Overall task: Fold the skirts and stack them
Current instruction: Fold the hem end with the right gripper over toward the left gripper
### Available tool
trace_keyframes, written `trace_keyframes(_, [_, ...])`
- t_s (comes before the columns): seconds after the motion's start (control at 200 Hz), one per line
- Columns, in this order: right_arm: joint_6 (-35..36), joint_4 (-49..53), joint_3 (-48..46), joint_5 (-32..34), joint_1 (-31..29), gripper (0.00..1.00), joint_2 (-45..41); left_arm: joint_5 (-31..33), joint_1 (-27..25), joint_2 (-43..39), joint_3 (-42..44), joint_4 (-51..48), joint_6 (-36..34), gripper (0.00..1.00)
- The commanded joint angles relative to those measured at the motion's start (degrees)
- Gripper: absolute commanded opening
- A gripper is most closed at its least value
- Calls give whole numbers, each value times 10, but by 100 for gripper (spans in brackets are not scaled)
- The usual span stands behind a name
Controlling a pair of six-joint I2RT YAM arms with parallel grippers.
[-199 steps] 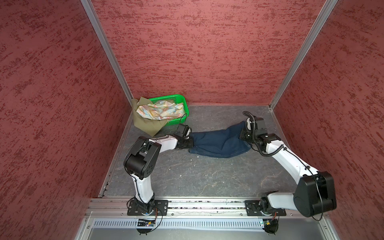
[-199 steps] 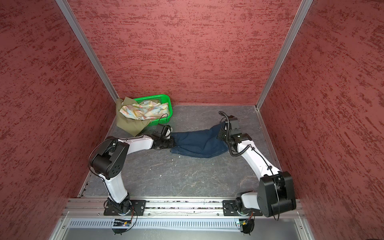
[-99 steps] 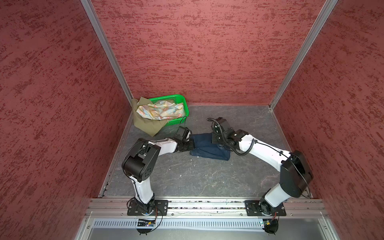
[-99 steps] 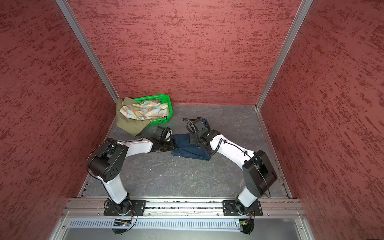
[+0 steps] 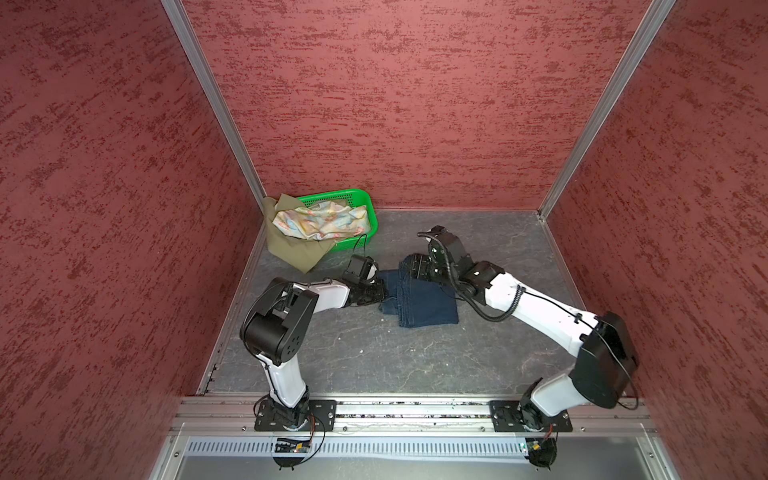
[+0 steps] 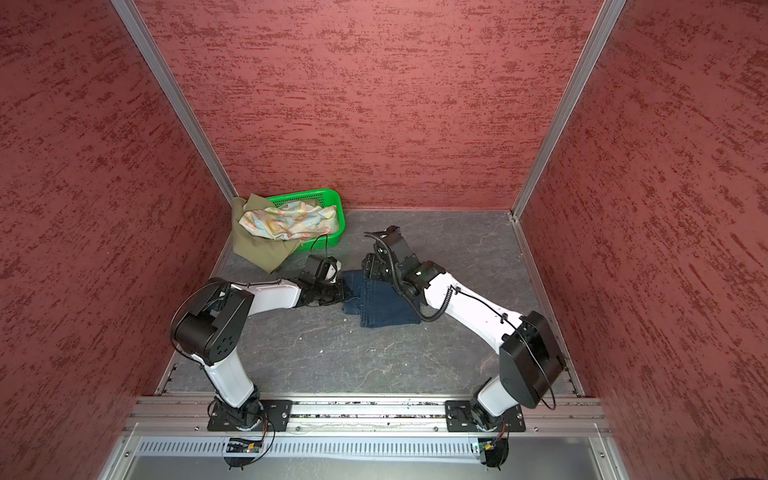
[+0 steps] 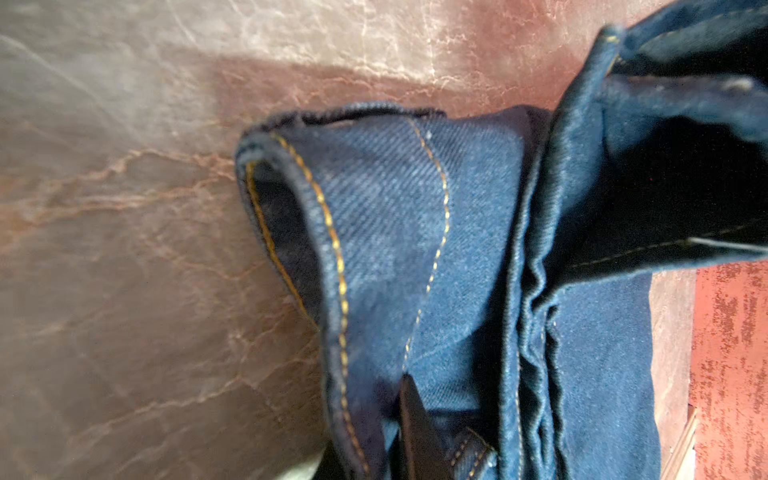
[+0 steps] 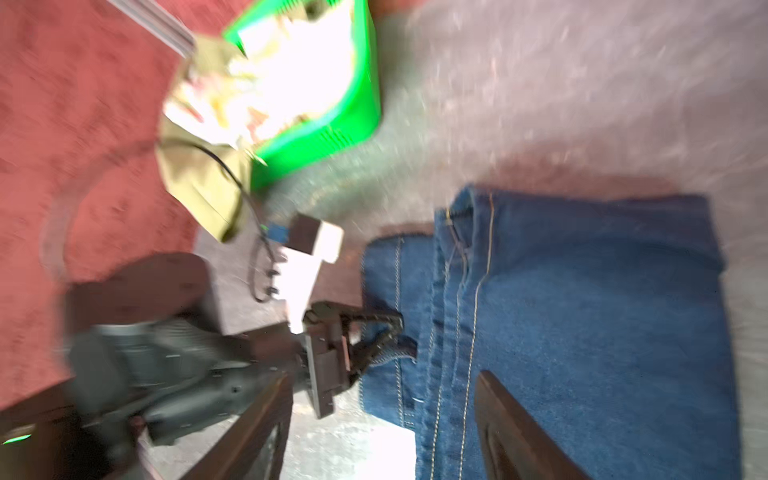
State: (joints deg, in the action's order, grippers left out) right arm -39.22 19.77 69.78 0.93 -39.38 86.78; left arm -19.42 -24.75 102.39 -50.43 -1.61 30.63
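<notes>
Denim skirt [image 5: 424, 301] now half-width, grey floor [image 5: 374, 357]

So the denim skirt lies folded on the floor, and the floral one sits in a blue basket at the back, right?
Not quite: the basket is green, not blue, as a top view shows. The rest holds: the denim skirt lies folded, and the floral skirt sits in that basket at the back.

Both top views stare down from above the front rail [image 5: 415, 409], sharing the whole scene. The left wrist camera sits close on the denim skirt [image 7: 415, 249]; the right wrist's looks across it toward the green basket [image 8: 357, 104].
</notes>
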Motion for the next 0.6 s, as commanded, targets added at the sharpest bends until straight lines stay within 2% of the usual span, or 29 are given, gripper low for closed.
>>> trace_keyframes(0.0, [0,20,-18,53,9,69,3,-9,1,2,4,-7,2,8])
trace_keyframes(0.095, [8,25,-28,74,8,69,18,-14,-3,4,5,-7,10,8])
trace_keyframes(0.416, [9,-1,-39,76,-12,72,94,-30,-36,7,35,43,78,8])
trace_keyframes(0.596, [11,-7,-41,86,-22,74,129,-24,-36,-3,53,62,99,7])
